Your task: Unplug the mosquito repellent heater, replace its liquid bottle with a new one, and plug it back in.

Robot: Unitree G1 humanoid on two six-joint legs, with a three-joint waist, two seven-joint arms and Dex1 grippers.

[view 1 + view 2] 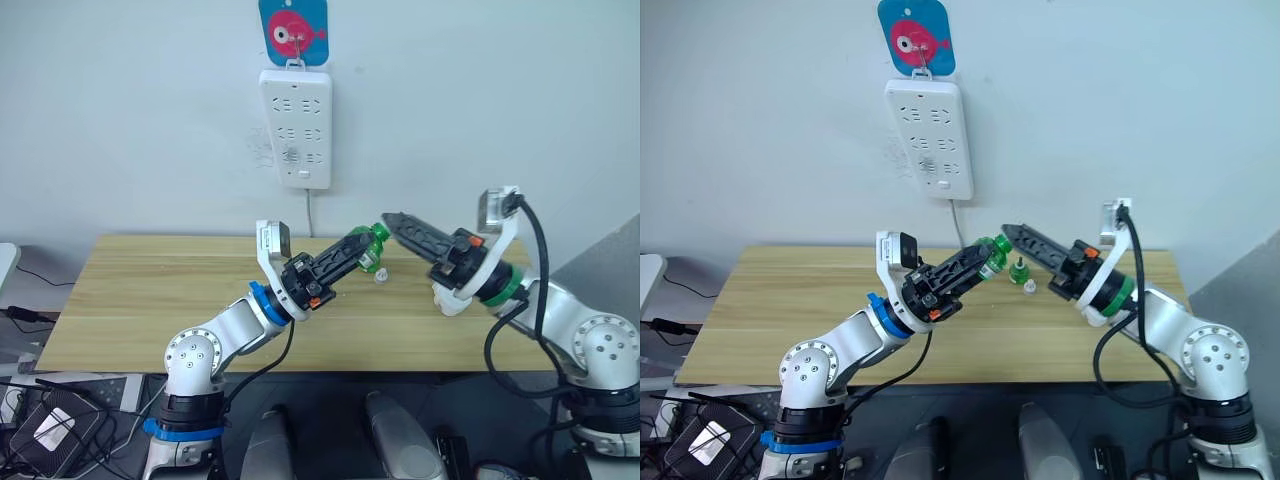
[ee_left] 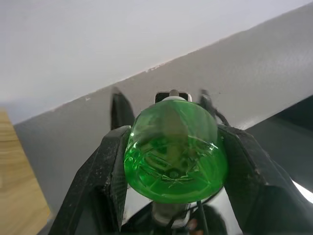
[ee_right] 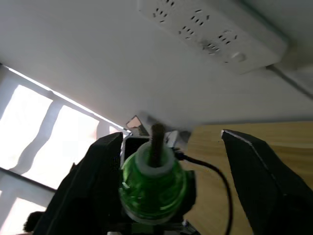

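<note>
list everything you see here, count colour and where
table: 1, light wood, against the wall
power strip: 1, white, hung on the wall above the table, its cable running down behind the table
fish sticker: 1, blue with a pink fish, on the wall at the top of the strip
green bottle with a bare wick: 1, translucent green, held above the table
second green bottle: 1, green, standing on the table towards the back
small cap-like piece: 1, whitish, on the table beside that bottle
black box with cables: 1, on the floor to the left
left hand: black fingers, shut on the wick bottle
right hand: black fingers, open, at the bottle's wick end
</note>
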